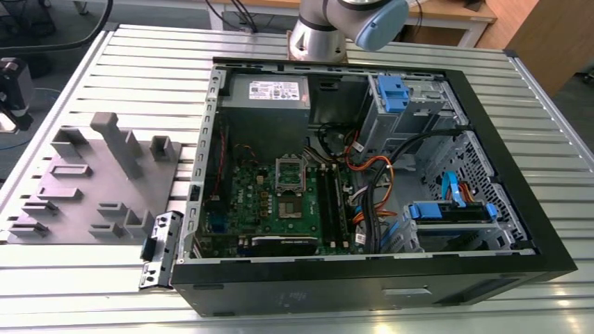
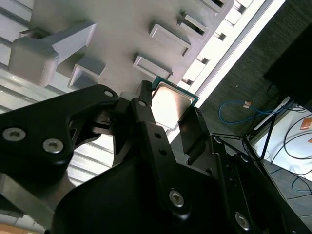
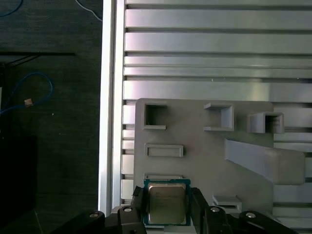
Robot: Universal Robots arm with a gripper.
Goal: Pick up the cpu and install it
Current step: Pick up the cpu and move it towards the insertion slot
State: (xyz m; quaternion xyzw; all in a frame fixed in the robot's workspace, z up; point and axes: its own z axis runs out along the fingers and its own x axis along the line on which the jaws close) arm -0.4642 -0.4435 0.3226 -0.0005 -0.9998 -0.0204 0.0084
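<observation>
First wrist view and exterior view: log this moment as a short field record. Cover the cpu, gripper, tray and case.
cpu: square chip, metal top towards the camera, held between the fingers
gripper: shut on the cpu, a finger at each of two opposite edges
grey moulded tray: behind the cpu, resting on the slatted table
computer case: open, at the exterior view's right of the tray
socket frame: on the motherboard, dark centre

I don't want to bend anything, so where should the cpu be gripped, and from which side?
Probably by two opposite thin edges, coming straight down from above. The cpu is held clear of the grey tray, its metal top facing up, so only its edges offer a pinch.
</observation>
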